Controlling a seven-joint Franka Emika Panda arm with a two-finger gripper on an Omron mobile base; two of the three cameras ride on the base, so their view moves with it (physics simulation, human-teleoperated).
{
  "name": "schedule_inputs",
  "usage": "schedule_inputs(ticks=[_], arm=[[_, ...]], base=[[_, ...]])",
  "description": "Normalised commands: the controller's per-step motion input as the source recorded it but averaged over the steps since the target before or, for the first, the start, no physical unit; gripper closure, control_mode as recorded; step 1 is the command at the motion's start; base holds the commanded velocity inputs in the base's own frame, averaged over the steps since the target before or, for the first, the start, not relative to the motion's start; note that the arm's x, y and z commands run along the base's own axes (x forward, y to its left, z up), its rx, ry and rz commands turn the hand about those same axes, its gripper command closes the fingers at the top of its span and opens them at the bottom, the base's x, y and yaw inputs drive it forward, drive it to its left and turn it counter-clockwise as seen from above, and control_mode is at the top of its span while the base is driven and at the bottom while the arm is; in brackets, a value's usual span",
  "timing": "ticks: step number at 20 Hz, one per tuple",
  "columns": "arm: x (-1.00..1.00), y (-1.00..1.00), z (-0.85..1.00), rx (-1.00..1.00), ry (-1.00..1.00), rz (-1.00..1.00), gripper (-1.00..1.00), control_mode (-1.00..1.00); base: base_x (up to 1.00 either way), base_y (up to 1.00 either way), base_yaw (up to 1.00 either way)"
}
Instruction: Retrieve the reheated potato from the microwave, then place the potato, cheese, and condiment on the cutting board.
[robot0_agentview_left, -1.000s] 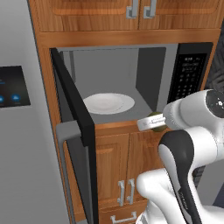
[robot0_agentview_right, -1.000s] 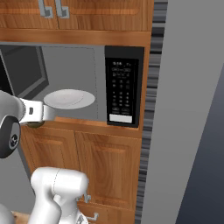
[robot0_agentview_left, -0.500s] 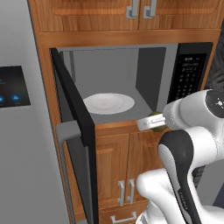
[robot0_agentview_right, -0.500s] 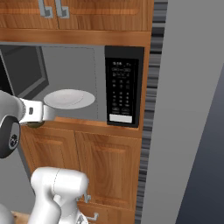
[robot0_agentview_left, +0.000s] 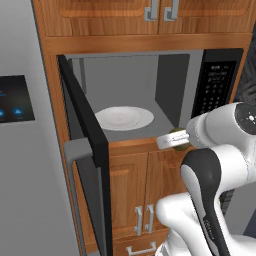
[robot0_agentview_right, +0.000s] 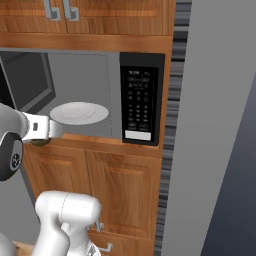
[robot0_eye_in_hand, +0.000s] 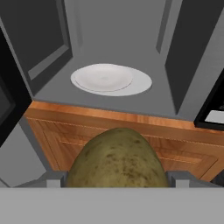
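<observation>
Hand view, left to right: the microwave (robot0_eye_in_hand: 57, 48) door stands open at the left edge; a smooth white round plate (robot0_eye_in_hand: 111, 79) lies bare at centre on the matte grey floor; the keypad panel sits at the right edge. Across the last second nothing has shifted. The potato (robot0_eye_in_hand: 117, 161), a mottled olive-tan oval, fills the lower centre, clamped between the fingers of the gripper (robot0_eye_in_hand: 117, 180), outside the cavity, in front of the wood-grain cabinet front (robot0_eye_in_hand: 183, 148). Judgement: retrieval is complete; transport to the cutting board comes next.
</observation>
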Motion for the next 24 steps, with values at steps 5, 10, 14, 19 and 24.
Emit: schedule_inputs(ticks=[5, 10, 14, 19, 24], arm=[[0.0, 0.0, 0.0, 0.0, 0.0, 0.0, 1.0, 1.0], [0.0, 0.0, 0.0, 0.0, 0.0, 0.0, 1.0, 1.0], [0.0, 0.0, 0.0, 0.0, 0.0, 0.0, 1.0, 1.0], [0.0, 0.0, 0.0, 0.0, 0.0, 0.0, 1.0, 1.0], [0.0, 0.0, 0.0, 0.0, 0.0, 0.0, 1.0, 1.0]], base=[[-0.55, -0.05, 0.07], [-0.87, -0.11, 0.01], [-0.84, -0.03, 0.0], [-0.83, -0.02, 0.0], [-0.46, 0.43, -0.09]])
